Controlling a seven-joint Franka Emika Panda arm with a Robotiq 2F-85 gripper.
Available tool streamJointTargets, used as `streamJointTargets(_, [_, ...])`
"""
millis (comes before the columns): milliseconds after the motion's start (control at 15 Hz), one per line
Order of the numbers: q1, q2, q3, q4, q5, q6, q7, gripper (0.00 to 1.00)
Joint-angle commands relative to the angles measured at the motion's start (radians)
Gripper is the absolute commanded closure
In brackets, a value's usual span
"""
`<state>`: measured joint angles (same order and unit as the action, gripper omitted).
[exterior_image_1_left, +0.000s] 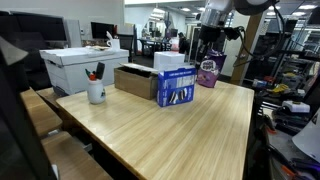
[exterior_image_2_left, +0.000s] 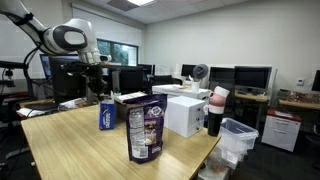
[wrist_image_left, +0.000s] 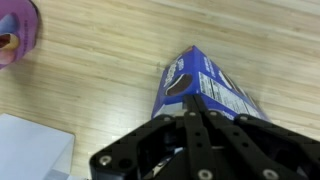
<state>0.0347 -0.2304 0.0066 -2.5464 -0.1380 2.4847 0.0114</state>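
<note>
From the left in the wrist view, a purple bag (wrist_image_left: 14, 30) sits at ten o'clock against the frame edge. A white box (wrist_image_left: 30, 150) fills the eight o'clock corner. The blue carton (wrist_image_left: 205, 85) stands on the wooden counter (wrist_image_left: 100, 70) at about one o'clock from the claw (wrist_image_left: 190, 112), just beyond its tips. The carton looks like a printed cardboard snack pack. It is probably light, stiff along its edges but easy to dent on the broad faces. Its glossy skin may slip a little, and it seems tall enough to tip if nudged near the top. The best hold, I judge, is across the two narrow sides at mid-height or a bit lower, with the pads flat on the board rather than on a corner. The claw is fully closed, jaws pressed together, with nothing between them, so it holds nothing. Its tips overlap the upper part of the carton in the picture, and I cannot tell whether they touch it or hang just short. In an exterior view the carton (exterior_image_2_left: 107, 115) stands below the claw at six o'clock, with the bag (exterior_image_2_left: 145, 130) at about four o'clock from it, nearer the camera.
</note>
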Motion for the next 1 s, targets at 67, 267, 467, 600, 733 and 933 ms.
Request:
streamJointTargets(67, [0.033,0.002,-0.047,-0.002,0.142,-0.005,-0.241,0.97])
streamJointTargets(267, [0.058,0.007,-0.081,0.006,0.244,-0.024,-0.398,0.97])
streamJointTargets(467, [0.065,0.017,-0.097,0.006,0.282,-0.003,-0.509,0.97])
streamJointTargets(600, [0.065,0.021,-0.099,0.0,0.277,0.023,-0.555,0.97])
streamJointTargets(733, [0.06,0.024,-0.094,-0.009,0.253,0.068,-0.58,0.97])
streamJointTargets(933, [0.06,0.033,-0.09,-0.017,0.243,0.142,-0.608,0.97])
